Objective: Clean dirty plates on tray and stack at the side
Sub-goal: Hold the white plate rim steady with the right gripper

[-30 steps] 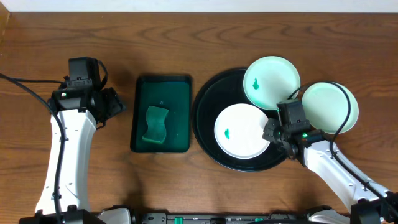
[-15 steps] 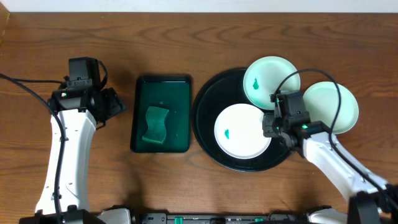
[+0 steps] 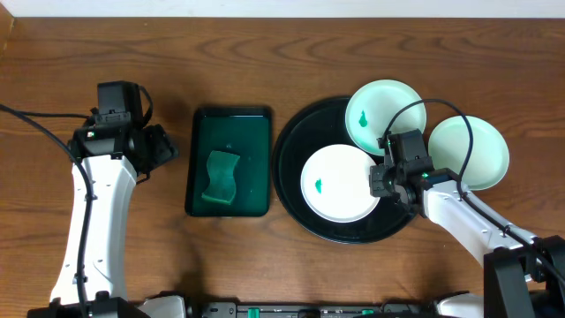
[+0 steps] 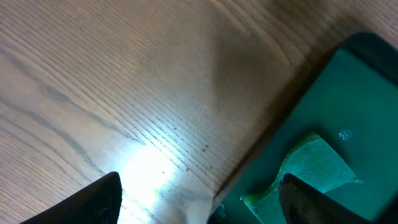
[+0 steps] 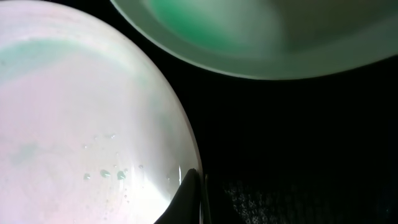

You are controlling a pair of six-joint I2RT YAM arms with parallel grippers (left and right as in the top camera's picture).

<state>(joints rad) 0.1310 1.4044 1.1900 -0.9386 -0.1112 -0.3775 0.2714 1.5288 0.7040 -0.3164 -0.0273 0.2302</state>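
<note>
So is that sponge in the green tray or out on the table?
In: the green sponge lies inside the dark green rectangular tray, within its rim.

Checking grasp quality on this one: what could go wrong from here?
The right gripper pinches only the thin rim of the front plate, which looks wet, so it may slip or tilt when lifted. The back plate lies close by, partly over the tray edge; a swing could knock it.

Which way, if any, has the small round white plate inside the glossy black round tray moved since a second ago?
Yes: the white plate has slid slightly left, toward the dark green rectangular tray, its right rim pinched by the right gripper.
</note>
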